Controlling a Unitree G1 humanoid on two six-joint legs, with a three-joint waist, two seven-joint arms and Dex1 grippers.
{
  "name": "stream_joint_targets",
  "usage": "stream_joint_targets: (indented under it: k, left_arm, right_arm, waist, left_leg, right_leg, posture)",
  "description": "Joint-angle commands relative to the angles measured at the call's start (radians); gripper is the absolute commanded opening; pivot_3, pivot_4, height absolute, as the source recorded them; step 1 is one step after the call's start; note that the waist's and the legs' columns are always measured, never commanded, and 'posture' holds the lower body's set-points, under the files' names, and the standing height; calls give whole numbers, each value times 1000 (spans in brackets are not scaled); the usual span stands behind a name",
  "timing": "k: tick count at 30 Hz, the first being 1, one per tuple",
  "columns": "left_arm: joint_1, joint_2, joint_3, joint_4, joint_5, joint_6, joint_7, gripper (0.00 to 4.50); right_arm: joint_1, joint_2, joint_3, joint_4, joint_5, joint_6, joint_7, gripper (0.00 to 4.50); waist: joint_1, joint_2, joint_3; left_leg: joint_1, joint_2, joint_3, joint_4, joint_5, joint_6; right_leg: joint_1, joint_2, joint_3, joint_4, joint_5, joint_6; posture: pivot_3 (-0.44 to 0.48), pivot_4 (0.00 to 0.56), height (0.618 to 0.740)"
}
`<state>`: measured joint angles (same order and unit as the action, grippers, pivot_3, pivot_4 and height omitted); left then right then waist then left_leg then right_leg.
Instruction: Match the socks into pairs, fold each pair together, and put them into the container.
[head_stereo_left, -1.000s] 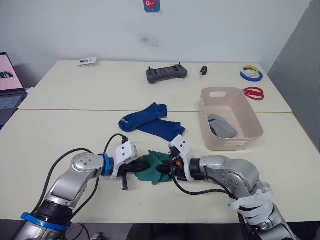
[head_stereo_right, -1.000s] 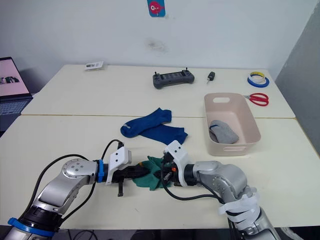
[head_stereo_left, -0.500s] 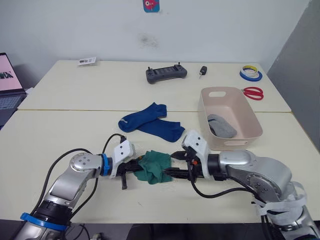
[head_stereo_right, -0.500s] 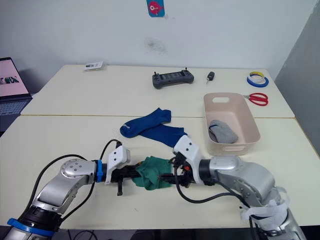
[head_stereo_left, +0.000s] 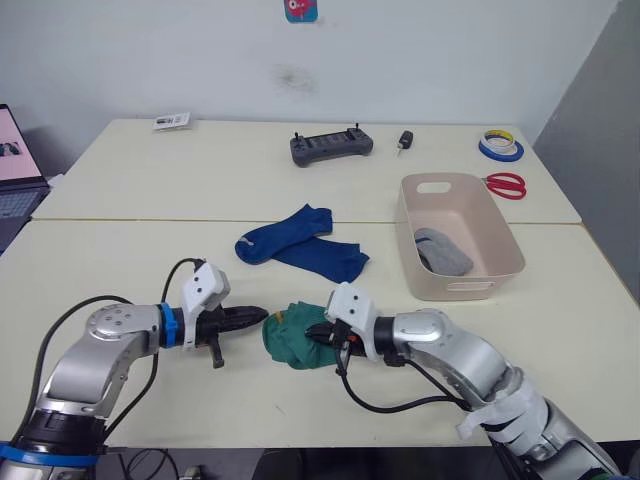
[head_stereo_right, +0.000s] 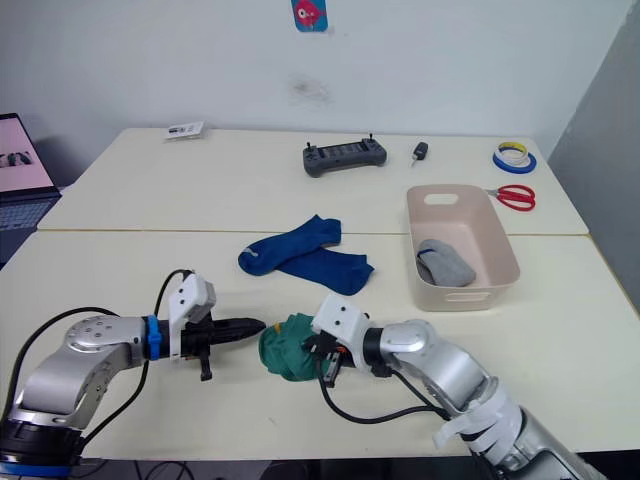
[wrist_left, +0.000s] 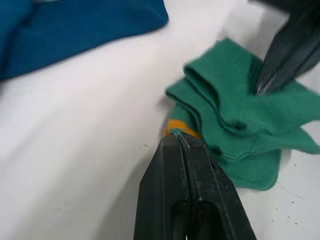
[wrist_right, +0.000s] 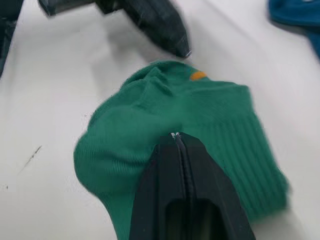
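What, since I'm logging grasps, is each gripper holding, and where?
The right gripper seems to pinch the green socks mid-bundle; the left gripper, shut, holds nothing.

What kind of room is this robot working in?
Probably a lab or office room where robots get tested, not a home. There are plain pale tables against a bare wall, a handheld controller, a laptop at the edge, and rolls of tape beside red scissors.
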<state>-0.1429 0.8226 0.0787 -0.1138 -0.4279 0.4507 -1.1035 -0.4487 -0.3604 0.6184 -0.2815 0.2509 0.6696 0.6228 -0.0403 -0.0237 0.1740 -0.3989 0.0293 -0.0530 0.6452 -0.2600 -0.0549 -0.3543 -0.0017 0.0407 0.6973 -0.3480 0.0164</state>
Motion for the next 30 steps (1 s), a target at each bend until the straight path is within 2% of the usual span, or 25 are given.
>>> stream_joint_targets:
  k: [1,5,9,14,18,24,30]
  left_arm:
    - [-31,10,23,-69,-42,14,-13,0]
    - [-62,-10,-44,-176,-77,58,-28,0]
    - [-71,-40,-108,-205,-58,48,-25,0]
    - [-70,-42,-128,-159,-24,-5,-33,0]
    - [-69,-47,-144,-107,14,-50,-35,0]
    - [-71,-85,-239,26,140,-159,-19,0]
    - [-67,-71,-246,114,193,-216,-31,0]
  right_arm:
    - [-12,28,31,35,-52,-65,27,8]
    - [-1,35,37,58,-94,-101,47,8]
    - [12,23,21,22,-123,-110,53,8]
    - [40,-41,-95,-102,-86,-43,60,8]
    - [54,-35,-149,-98,-107,-29,14,8]
    - [58,28,-107,-3,-158,-73,-18,8]
    - [93,-36,-115,28,-227,-103,-16,8]
  waist:
    - [5,0,0]
    - [8,0,0]
    - [7,0,0]
    - [8,0,0]
    - [7,0,0]
    - [8,0,0]
    - [8,0,0]
  left_leg:
    - [0,0,0,0,0,0]
    - [0,0,0,0,0,0]
    - [0,0,1,0,0,0]
    - [0,0,0,0,0,0]
    - [0,0,0,0,0,0]
    - [0,0,0,0,0,0]
    - [1,-1,1,0,0,0]
  right_leg:
    - [0,0,0,0,0,0]
    - [0,-1,0,0,0,0]
    - [0,0,0,0,0,0]
    - [0,0,0,0,0,0]
    - [0,0,0,0,0,0]
    - [0,0,0,0,0,0]
    - [1,0,0,0,0,0]
  posture:
    - [0,150,740]
    - [0,150,740]
    - [0,150,740]
    - [0,150,740]
    - [0,150,740]
    - [0,150,740]
    - [0,150,740]
